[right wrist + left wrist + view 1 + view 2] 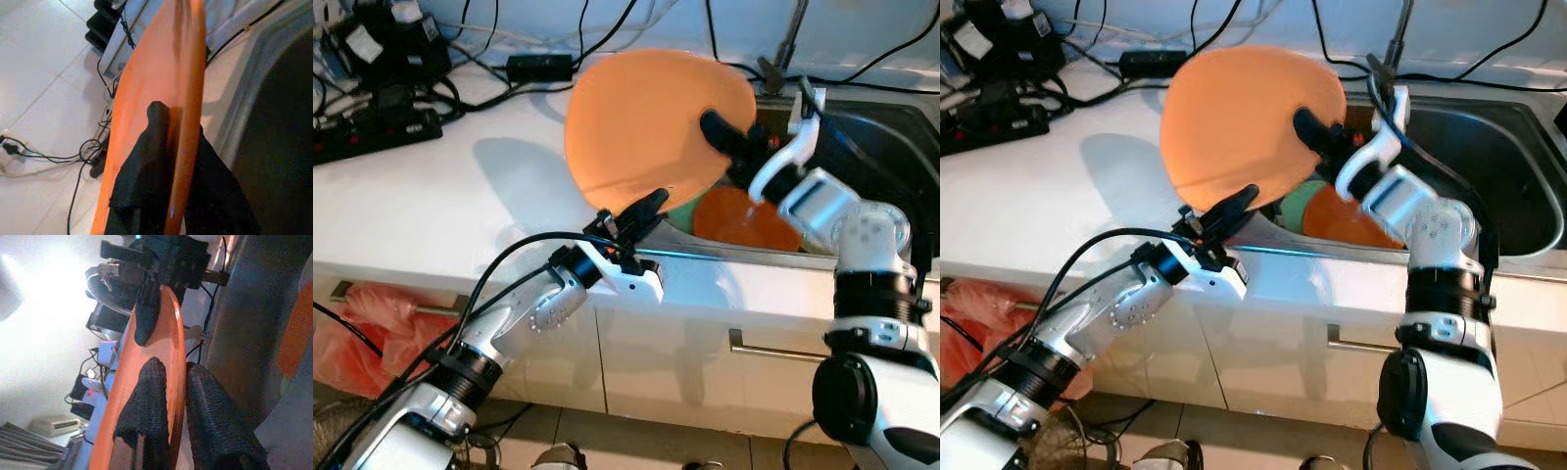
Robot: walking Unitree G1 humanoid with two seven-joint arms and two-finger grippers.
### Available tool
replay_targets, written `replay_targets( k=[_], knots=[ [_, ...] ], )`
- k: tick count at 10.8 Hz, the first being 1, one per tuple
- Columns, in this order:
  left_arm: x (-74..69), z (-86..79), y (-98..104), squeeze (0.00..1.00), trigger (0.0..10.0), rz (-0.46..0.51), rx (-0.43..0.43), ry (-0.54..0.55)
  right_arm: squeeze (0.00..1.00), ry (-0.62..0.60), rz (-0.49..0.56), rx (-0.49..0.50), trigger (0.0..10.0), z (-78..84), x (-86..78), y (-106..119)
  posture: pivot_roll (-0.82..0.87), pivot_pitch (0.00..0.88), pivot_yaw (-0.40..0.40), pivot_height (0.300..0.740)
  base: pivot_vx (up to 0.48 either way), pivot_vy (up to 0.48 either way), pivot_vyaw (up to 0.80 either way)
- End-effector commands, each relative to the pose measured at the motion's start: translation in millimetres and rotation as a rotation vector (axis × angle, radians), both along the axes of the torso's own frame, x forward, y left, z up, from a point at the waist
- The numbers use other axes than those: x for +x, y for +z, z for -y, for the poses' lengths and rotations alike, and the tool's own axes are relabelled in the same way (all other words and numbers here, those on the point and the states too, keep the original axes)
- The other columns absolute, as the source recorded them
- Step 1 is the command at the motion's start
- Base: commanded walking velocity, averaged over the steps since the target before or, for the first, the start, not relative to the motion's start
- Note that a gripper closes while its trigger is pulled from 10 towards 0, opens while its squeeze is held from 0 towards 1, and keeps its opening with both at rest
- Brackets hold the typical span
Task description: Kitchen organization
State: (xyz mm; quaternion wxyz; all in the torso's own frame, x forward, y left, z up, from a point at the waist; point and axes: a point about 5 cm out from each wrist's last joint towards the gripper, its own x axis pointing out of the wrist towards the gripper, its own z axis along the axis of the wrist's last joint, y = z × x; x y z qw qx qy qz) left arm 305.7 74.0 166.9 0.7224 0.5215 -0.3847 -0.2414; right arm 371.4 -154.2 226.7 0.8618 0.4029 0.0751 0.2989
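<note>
Plate: large orange plate [651, 122] held up on edge above the white counter [440, 196], just left of the sink [1489, 157], tilted, its broad face toward the head camera.
Right gripper: right gripper [729, 137] clamped over the plate's right rim; one black finger lies on the near face, and in the right wrist view the rim runs between the two fingers [146, 161].
Left gripper: left gripper [641, 211] at the plate's lower near edge; in the left wrist view its fingers [146, 401] straddle the rim, closed on it or very nearly. Contact looks real, firmness uncertain.
Sink contents: a second orange dish [744, 220] lies lower in the sink beside something green [1298, 206], partly hidden by the plate.
Far left: power strip [372, 132] and a tangle of black cables [489, 69] on the counter.
Below: cabinet front with a drawer handle [773, 348]; red bag [362, 328] hanging from a drawer handle, near left.
Step in hand: judged a two-arm handover or joint carry of the plate, lifted out of the sink area.
Next move calls for: one gripper to take the full load before the other lets go, keeping the rim seated, then carry toward clear counter at left, away from the cables.
</note>
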Motion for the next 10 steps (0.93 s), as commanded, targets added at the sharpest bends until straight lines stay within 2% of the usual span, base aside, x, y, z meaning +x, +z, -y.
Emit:
replay_targets(
  k=[1, 4, 5, 7, 10],
  knots=[
    [-5.9, 4.6, 20, 1.0, 10.0, 0.052, -0.122, -0.077, 0.0, -0.045, -0.063, -0.035, 0.0, 6.5, 0.6, -13, 0.08, 0.089, 0.004, 0.74, 0.0, 0.0, 0.0],
    [-10.6, 8.0, 13, 1.0, 10.0, 0.005, -0.112, -0.121, 0.0, -0.057, -0.07, -0.036, 0.0, 7.5, -0.4, -15, 0.08, 0.086, 0.006, 0.74, 0.0, 0.0, 0.0],
    [-12.4, 9.9, 15, 1.0, 10.0, -0.014, -0.132, -0.152, 0.0, -0.07, -0.074, -0.032, 0.0, 7.7, 0.2, -16, 0.08, 0.086, 0.005, 0.74, 0.0, 0.0, 0.0],
    [-16.0, 11.7, 18, 1.0, 10.0, -0.061, -0.175, -0.201, 0.0, -0.145, -0.068, -0.017, 0.0, 11.6, 4.5, -14, 0.08, 0.087, 0.005, 0.74, 0.0, 0.0, 0.0],
    [-16.6, 13.1, 22, 1.0, 10.0, -0.146, -0.246, -0.205, 0.0, -0.312, -0.059, -0.009, 0.0, 28.5, 11.1, -12, 0.09, 0.091, 0.007, 0.74, 0.0, 0.0, 0.0]
  ],
)
